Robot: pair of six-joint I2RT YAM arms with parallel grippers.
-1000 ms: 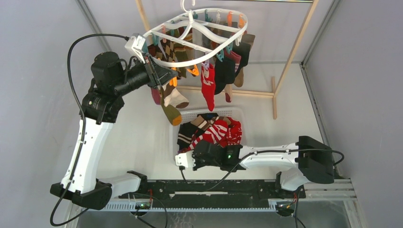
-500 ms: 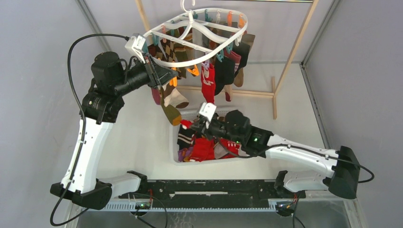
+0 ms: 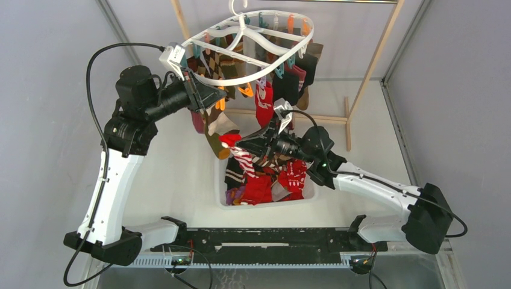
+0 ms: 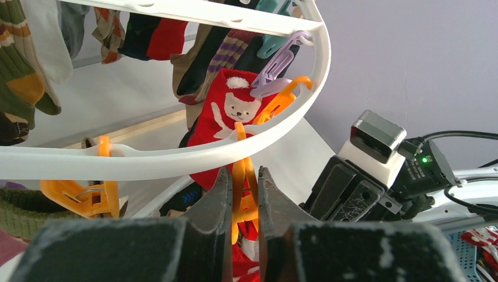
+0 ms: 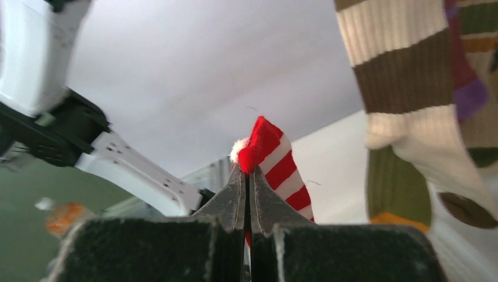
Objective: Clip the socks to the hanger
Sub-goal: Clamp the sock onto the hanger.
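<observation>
The white oval hanger [image 3: 253,45] hangs from its hook at the top, with several socks pinned under it. My left gripper [image 3: 202,102] is at its near-left rim [image 4: 147,158], shut on an orange clip [image 4: 246,197] and squeezing the clip's handles between its jaws [image 4: 244,173]. My right gripper [image 3: 236,144] is raised above the basket, just below and right of the left one. It is shut on the closed end of a red-and-white striped sock [image 3: 244,159], whose red tip [image 5: 261,144] pokes out above the fingertips [image 5: 246,170]. The rest of that sock dangles down.
A white slotted basket [image 3: 265,203] with more socks stands on the table below the right arm. A bare wooden frame [image 3: 373,60] carries the hanger. A red sock with a bear [image 4: 226,111] and a brown striped sock [image 5: 411,76] hang close by.
The right arm has risen from the basket's near edge and reached up and left, pulling the striped sock out with it. The left arm has kept its grip on the clip.
</observation>
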